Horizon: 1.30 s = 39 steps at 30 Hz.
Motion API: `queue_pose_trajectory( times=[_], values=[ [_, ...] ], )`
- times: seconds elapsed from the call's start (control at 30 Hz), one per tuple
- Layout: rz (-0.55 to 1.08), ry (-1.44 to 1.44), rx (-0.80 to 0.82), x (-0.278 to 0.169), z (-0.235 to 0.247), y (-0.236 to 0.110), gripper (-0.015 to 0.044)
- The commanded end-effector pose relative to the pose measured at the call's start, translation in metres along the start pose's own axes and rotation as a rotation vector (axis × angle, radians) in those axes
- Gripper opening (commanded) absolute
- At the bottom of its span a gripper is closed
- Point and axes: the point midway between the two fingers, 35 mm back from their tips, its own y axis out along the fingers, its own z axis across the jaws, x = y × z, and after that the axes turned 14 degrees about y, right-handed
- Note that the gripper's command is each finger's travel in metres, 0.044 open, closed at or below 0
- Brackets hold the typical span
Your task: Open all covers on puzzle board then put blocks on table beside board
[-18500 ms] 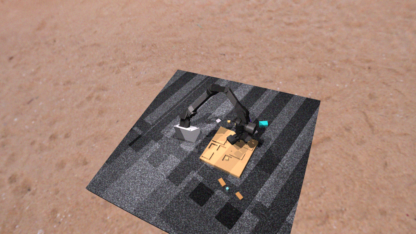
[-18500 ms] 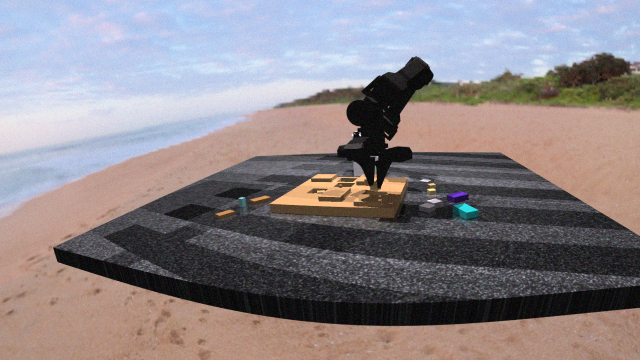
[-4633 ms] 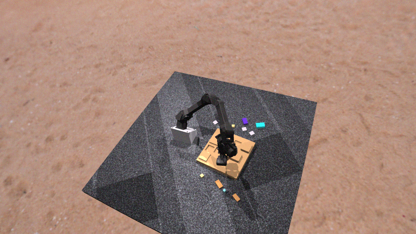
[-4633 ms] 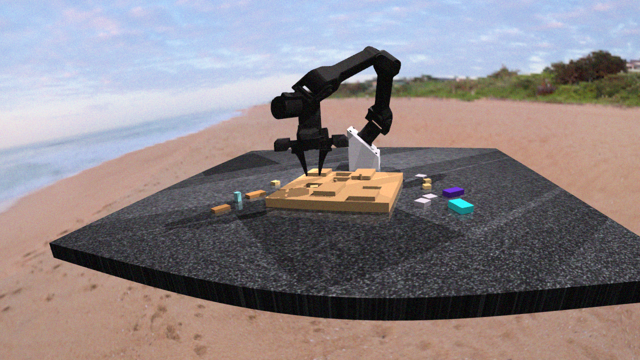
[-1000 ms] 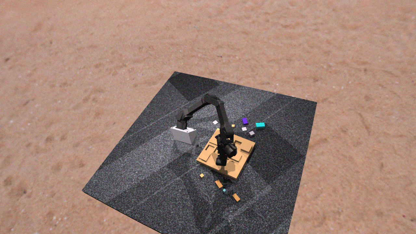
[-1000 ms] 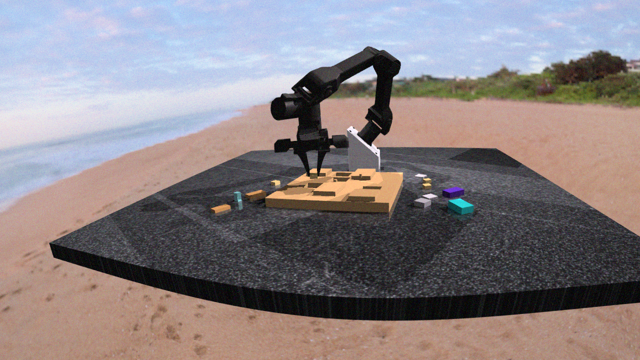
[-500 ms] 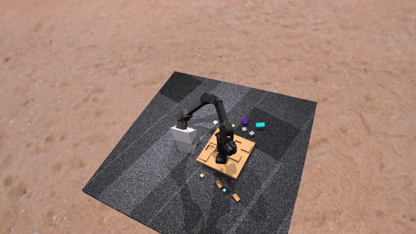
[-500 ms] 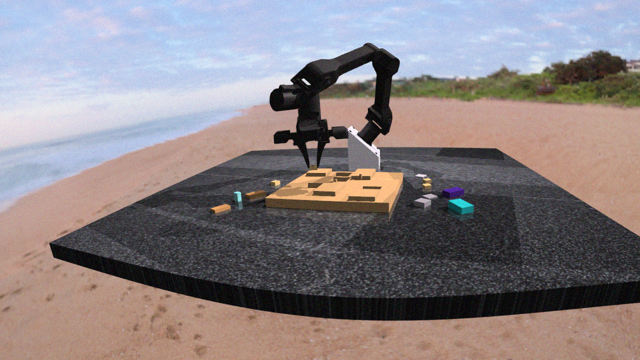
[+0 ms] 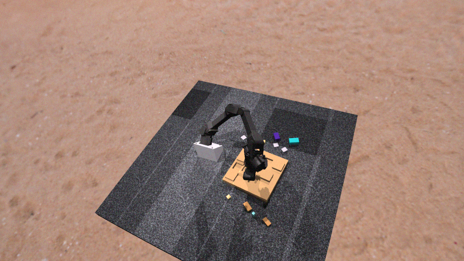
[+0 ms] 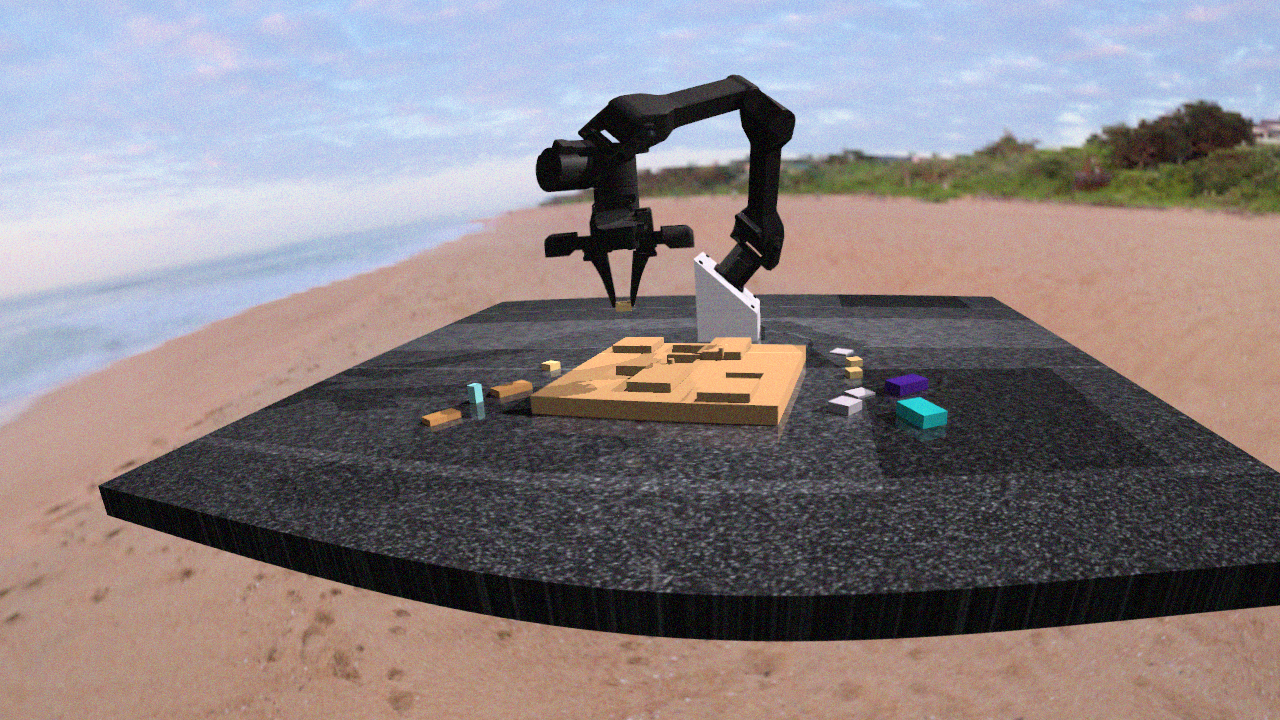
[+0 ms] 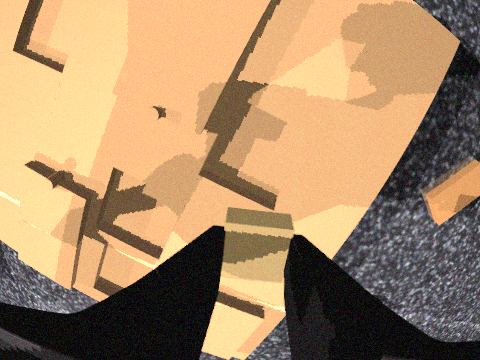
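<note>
My gripper (image 10: 623, 299) (image 11: 255, 242) is shut on a small yellow block (image 10: 623, 306) (image 11: 255, 257), held in the air above the tan puzzle board (image 9: 270, 185) (image 10: 662, 411) (image 11: 400, 115). In the top view the arm hides the fingertips and the held block. Raised square covers stand on the board: one (image 9: 231, 175) at its left corner, one (image 9: 266, 176) near the middle, one (image 9: 278, 166) near the right edge. An open recess (image 10: 744, 375) shows in the board's right part. Parts of the board lie under the arm and its shadow.
Beside the board's near side lie a yellow block (image 9: 228, 196), two orange blocks (image 9: 247, 206) (image 9: 266, 221) and a small teal block (image 9: 253, 213). Beyond the far side lie a purple block (image 9: 276, 136), a cyan block (image 9: 293, 141) and several small white and yellow pieces.
</note>
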Motion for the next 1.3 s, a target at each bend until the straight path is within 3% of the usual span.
queue_pose_trajectory(
  times=[0.0,1.27],
  values=[
    [0.000,-0.006,-0.008,-0.004,-0.007,-0.004,0.0080],
    [0.004,0.001,-0.028,-0.111,-0.113,-0.012,0.0080]
  ],
)
